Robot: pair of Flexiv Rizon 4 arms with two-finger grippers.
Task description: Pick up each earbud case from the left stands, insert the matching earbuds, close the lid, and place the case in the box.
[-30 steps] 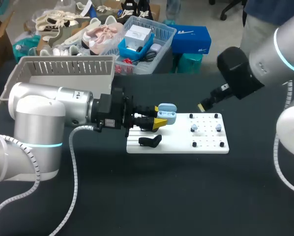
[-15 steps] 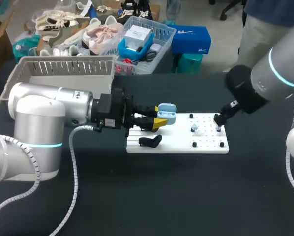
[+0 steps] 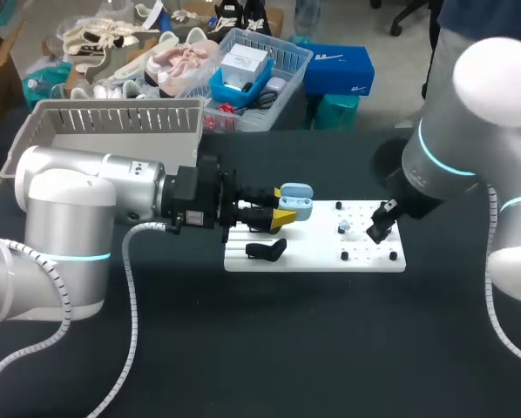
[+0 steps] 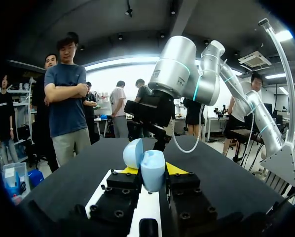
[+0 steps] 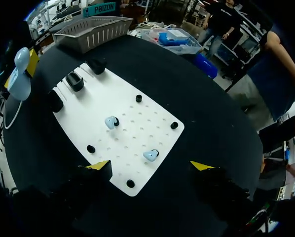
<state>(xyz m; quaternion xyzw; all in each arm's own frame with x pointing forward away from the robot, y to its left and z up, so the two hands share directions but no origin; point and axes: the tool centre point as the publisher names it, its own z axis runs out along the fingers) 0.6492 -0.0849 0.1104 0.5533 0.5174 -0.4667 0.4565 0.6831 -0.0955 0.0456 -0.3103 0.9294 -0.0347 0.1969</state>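
Above the white board [image 5: 88,118], right end effector [image 5: 150,166] gapes wide — left end effector [image 4: 152,172] clamps the open blue case [image 4: 146,160].

A white perforated plastic board [image 3: 313,258] lies on the black table [image 3: 243,348]; black stands [image 3: 266,251] sit on the board's left end, two pale blue earbuds [image 5: 111,122] on its right half; the left tool [image 3: 284,206] grips an open pale blue earbud case [image 3: 295,202] over the board's left rear corner; the right tool [image 5: 150,165] hangs over its right end; a grey slatted plastic box [image 3: 112,122] stands behind and left of the board.
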